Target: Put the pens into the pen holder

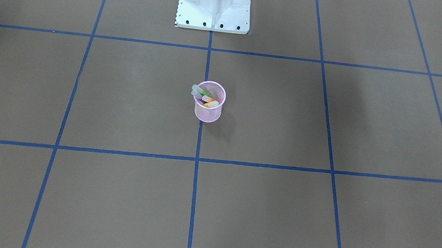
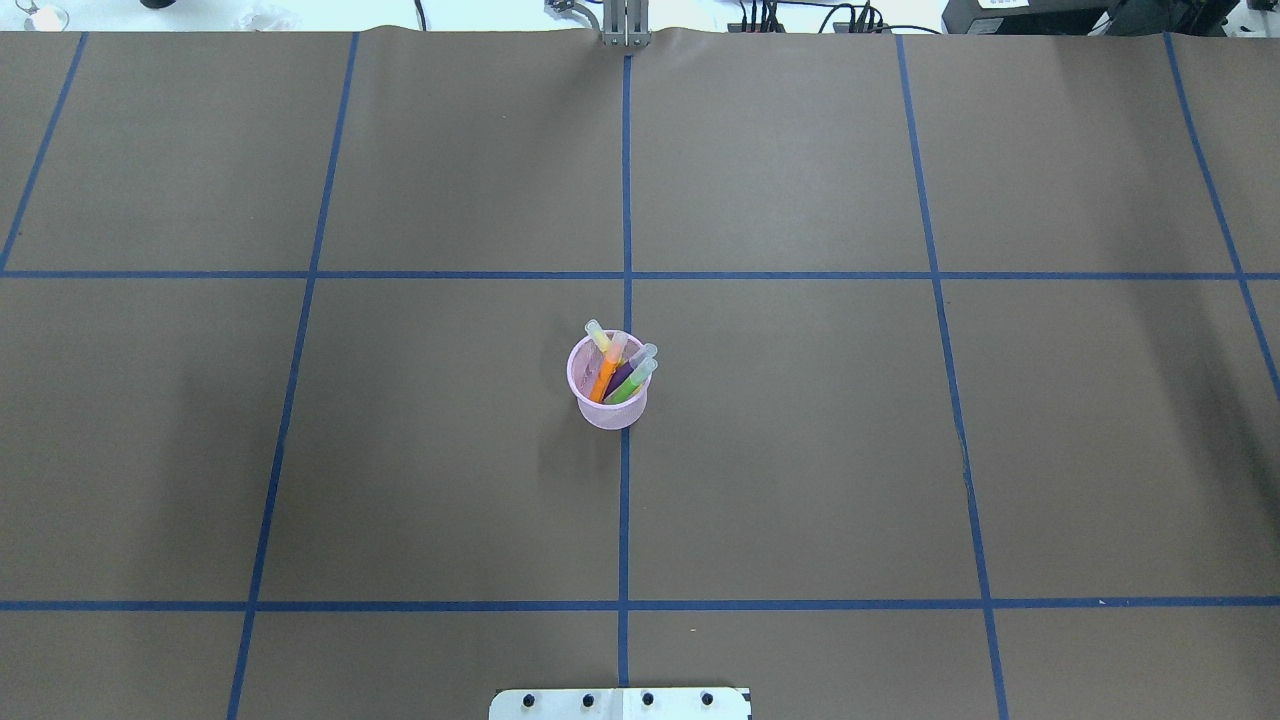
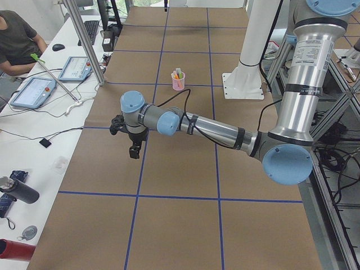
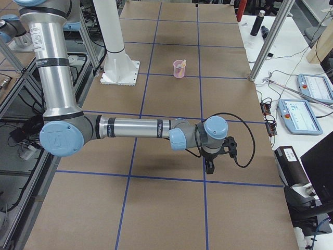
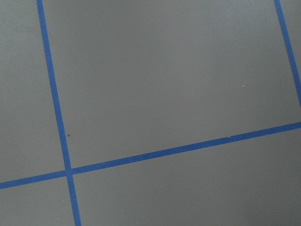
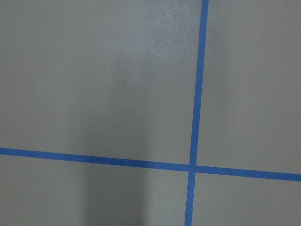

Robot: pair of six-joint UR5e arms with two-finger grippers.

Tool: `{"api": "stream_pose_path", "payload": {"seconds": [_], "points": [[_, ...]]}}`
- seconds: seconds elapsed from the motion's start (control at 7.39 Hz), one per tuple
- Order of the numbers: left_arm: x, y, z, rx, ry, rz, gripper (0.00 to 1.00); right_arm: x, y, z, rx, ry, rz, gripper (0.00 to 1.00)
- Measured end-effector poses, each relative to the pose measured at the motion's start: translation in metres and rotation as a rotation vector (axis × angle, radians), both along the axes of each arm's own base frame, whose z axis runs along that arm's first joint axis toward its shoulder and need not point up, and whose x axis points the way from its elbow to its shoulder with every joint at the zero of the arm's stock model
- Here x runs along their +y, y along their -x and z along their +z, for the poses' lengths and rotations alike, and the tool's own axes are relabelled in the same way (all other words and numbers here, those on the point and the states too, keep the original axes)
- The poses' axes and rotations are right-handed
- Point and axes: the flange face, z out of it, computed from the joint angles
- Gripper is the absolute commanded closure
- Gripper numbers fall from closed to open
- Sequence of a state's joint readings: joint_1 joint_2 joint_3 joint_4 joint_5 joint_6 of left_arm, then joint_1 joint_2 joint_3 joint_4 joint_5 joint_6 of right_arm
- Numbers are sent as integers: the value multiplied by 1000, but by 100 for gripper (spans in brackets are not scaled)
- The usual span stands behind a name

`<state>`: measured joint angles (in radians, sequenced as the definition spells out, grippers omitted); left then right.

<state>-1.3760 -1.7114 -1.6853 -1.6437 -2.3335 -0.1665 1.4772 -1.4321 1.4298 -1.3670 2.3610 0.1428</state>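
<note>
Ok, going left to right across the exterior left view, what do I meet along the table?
Near teach pendant → far teach pendant → left gripper → pen holder, pens inside → robot pedestal base.

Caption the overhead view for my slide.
Pink mesh pen holder on blue tape line, orange, purple and green pens inside.

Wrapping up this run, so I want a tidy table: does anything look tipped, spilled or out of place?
Nothing stands out. The pen holder stands upright at the centre tape line, and the pens lean inside it, caps up. No pen shows loose on the table.
</note>
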Motion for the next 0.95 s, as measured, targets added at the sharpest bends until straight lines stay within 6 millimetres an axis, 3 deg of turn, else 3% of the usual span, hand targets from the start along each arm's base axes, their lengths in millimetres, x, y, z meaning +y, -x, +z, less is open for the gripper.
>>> {"api": "stream_pose_path", "payload": {"seconds": [0.41,0.81,0.95], "points": [[13,3,9,6,26,-5,1,-3,0,-3,-2,1,6,0],[20,6,0,10,25,-8,1,-6,-2,-5,-9,20,11,0],[23,7,14,1,60,-8,1,-7,-3,-6,-12,47,14,0]]}}
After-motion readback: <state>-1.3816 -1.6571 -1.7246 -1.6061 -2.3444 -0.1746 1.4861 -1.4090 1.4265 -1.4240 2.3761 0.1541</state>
